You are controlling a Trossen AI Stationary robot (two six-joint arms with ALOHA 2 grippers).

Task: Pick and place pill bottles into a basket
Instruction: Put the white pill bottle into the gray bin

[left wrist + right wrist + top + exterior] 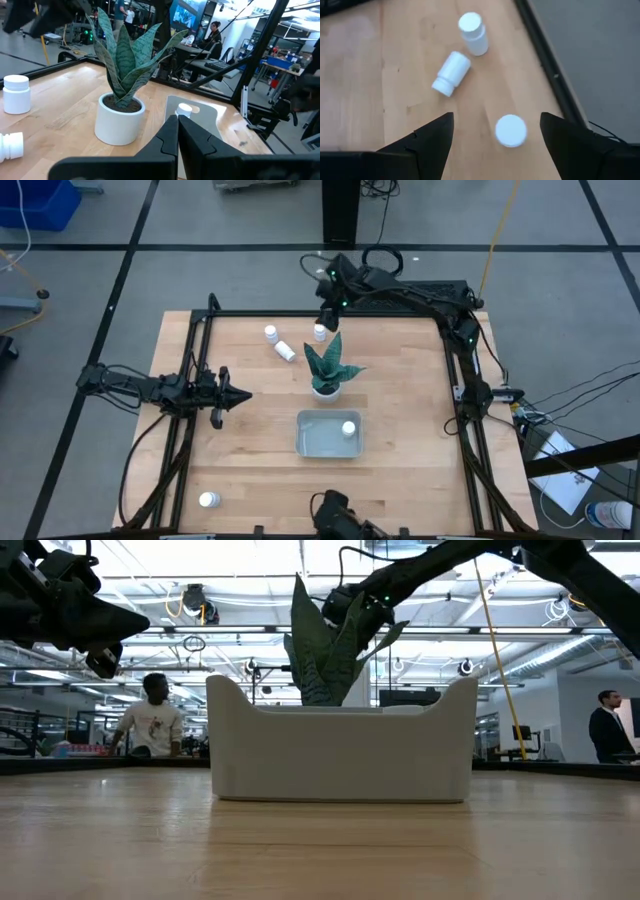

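Observation:
The pale grey-blue basket [318, 442] lies near the table's middle front with one white pill bottle [349, 428] standing in it. My right gripper [326, 318] is open above an upright bottle [511, 131] at the far edge, with a finger on either side and clear of it. An upright bottle [271, 333] and a bottle lying on its side [286, 351] are to its left. Another bottle [208, 500] stands at the front left. My left gripper [243, 394] is shut and empty, left of the plant pot.
A small white pot with a green spiky plant [326, 385] stands between the basket and the far bottles, close to my right gripper. A black frame rail [545, 60] runs along the table's far edge beside the bottle. People show in the room beyond the table.

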